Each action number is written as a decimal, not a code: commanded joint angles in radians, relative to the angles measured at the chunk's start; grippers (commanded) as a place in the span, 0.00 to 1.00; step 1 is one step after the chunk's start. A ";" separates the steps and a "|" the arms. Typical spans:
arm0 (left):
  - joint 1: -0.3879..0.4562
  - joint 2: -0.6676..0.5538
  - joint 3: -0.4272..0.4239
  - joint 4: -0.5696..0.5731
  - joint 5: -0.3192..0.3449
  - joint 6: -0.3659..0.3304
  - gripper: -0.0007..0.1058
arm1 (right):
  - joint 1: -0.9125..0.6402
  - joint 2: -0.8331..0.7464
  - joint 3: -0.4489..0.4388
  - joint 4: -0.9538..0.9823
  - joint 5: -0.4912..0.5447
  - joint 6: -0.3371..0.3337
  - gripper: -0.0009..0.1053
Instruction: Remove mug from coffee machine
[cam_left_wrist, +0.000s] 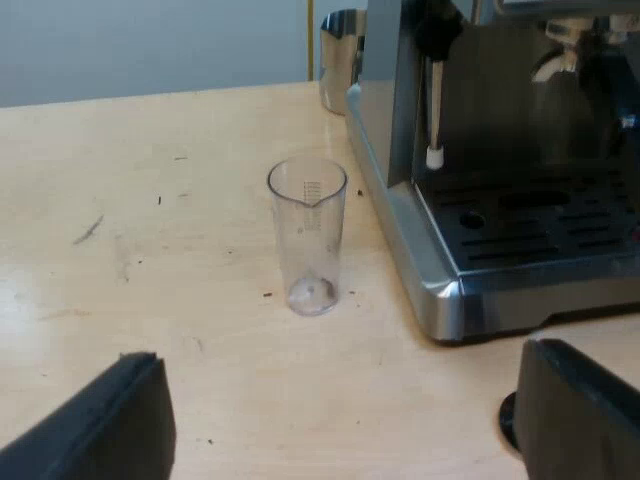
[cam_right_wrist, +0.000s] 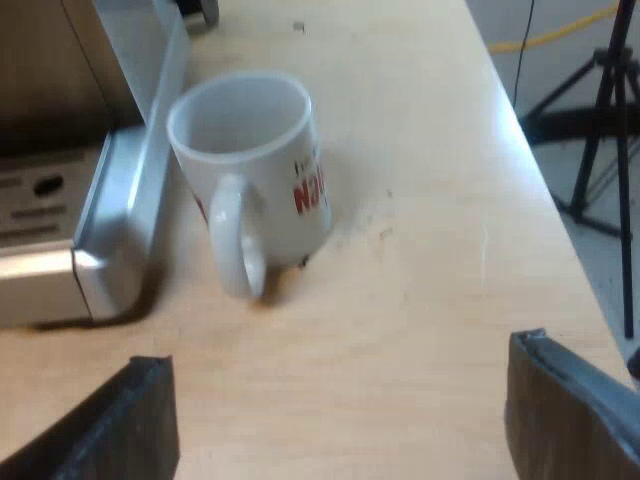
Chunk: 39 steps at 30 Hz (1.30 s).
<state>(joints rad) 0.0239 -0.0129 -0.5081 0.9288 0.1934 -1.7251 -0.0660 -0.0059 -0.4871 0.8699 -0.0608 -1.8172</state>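
A white mug (cam_right_wrist: 255, 175) with red lettering stands upright on the wooden table (cam_right_wrist: 420, 300), close beside the espresso machine's (cam_right_wrist: 95, 240) drip-tray corner, its handle turned toward my right gripper. My right gripper (cam_right_wrist: 340, 440) is open, its black fingers (cam_right_wrist: 130, 420) spread wide, a short way back from the mug and holding nothing. My left gripper (cam_left_wrist: 345, 430) is open too, above the table before a clear measuring glass (cam_left_wrist: 307, 235) that stands beside the espresso machine (cam_left_wrist: 500, 200). The machine's drip tray (cam_left_wrist: 550, 225) carries nothing.
A steam wand (cam_left_wrist: 435, 100) with a white tip hangs over the drip tray. A metal jug (cam_left_wrist: 340, 55) stands behind the machine's corner. The table's edge (cam_right_wrist: 540, 200) runs near the mug, with a tripod (cam_right_wrist: 600, 150) on the floor beyond.
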 joint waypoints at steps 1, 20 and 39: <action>-0.003 -0.039 0.015 -0.015 -0.012 0.010 0.68 | 0.001 -0.047 0.015 0.012 -0.003 -0.003 0.65; -0.003 -0.037 0.047 -0.013 0.005 0.013 0.68 | 0.001 -0.047 0.026 0.033 -0.003 -0.003 0.65; -0.047 -0.040 0.047 -0.013 0.005 0.034 0.68 | 0.001 -0.047 0.026 0.033 -0.003 -0.003 0.65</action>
<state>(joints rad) -0.0187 -0.0129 -0.4591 0.9290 0.1995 -1.6912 -0.0660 -0.0059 -0.4546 0.9093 -0.0608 -1.8172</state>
